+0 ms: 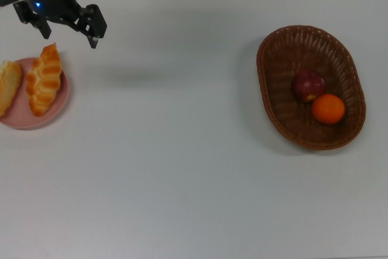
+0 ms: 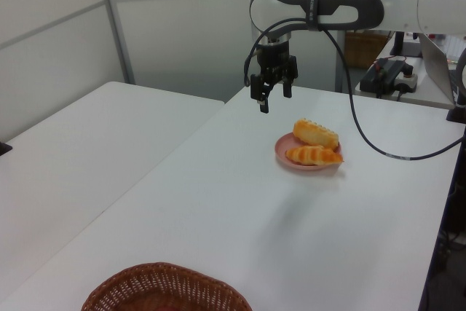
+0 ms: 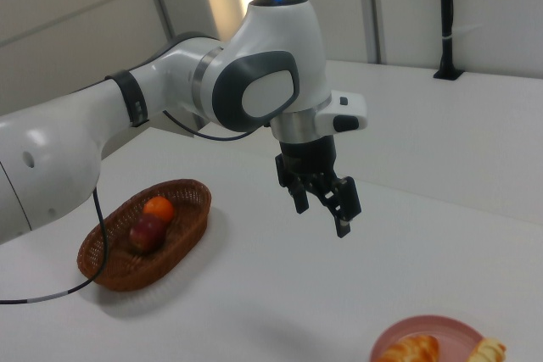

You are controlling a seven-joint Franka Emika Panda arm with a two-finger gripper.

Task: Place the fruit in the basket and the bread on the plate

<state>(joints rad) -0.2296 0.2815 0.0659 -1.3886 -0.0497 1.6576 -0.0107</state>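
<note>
Resting in the wicker basket [image 1: 276,59] by the table's right edge in the top view: 1 apple [image 1: 308,85], 1 orange [image 1: 328,108], firm, smooth, roll-prone. On the pink plate [image 1: 24,118] at the left edge: 1 ridged roll [image 1: 8,86], 1 croissant [image 1: 44,79], light, crushable; grasp across the middle. Gripper [image 1: 67,30]: spread wide, empty.

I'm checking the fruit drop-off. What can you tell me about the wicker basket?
The basket is a large oval of brown woven wicker with a raised rim, sitting flat on the white table at the top view's right. Inside lie a dark red apple and an orange, close together. Nothing else touches it; the hand is far off, by the pink plate.
</note>
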